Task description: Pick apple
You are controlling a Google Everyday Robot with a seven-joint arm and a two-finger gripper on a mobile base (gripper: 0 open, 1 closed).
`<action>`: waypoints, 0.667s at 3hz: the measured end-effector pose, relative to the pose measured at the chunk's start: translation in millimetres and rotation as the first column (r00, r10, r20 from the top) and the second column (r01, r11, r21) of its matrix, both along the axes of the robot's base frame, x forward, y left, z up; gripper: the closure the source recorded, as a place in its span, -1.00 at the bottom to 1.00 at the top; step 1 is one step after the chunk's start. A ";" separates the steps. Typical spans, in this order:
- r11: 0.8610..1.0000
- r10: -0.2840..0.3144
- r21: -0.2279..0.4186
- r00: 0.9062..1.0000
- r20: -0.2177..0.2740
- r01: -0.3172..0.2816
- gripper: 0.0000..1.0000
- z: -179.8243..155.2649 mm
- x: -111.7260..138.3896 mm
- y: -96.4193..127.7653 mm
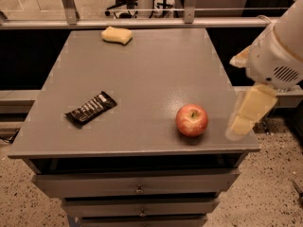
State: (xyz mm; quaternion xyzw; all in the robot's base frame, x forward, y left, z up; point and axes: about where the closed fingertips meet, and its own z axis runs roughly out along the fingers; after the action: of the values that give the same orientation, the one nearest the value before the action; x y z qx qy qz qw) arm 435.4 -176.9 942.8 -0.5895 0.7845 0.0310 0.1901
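apple [191, 120] sits front-right on the counter [156, 70], near the front edge, nothing touching it. tool [244, 117] hangs off the counter's right edge, near the apple and not on it; it's spread wide open. Looks like the approach step: bring the tool over the apple, centre on its widest part, then close. Glossy round skin, so an off-centre pinch could roll it off the edge. Snack bar [91, 109] and sponge [117, 34] are well apart
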 end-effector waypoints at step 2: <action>0.988 -0.032 0.151 0.997 -0.068 0.042 -1.00 -67.4 -1.2 59.4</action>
State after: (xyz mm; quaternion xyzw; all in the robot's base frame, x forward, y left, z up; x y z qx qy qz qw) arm 434.2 -117.5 875.4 -0.5572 0.7964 0.1066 0.2096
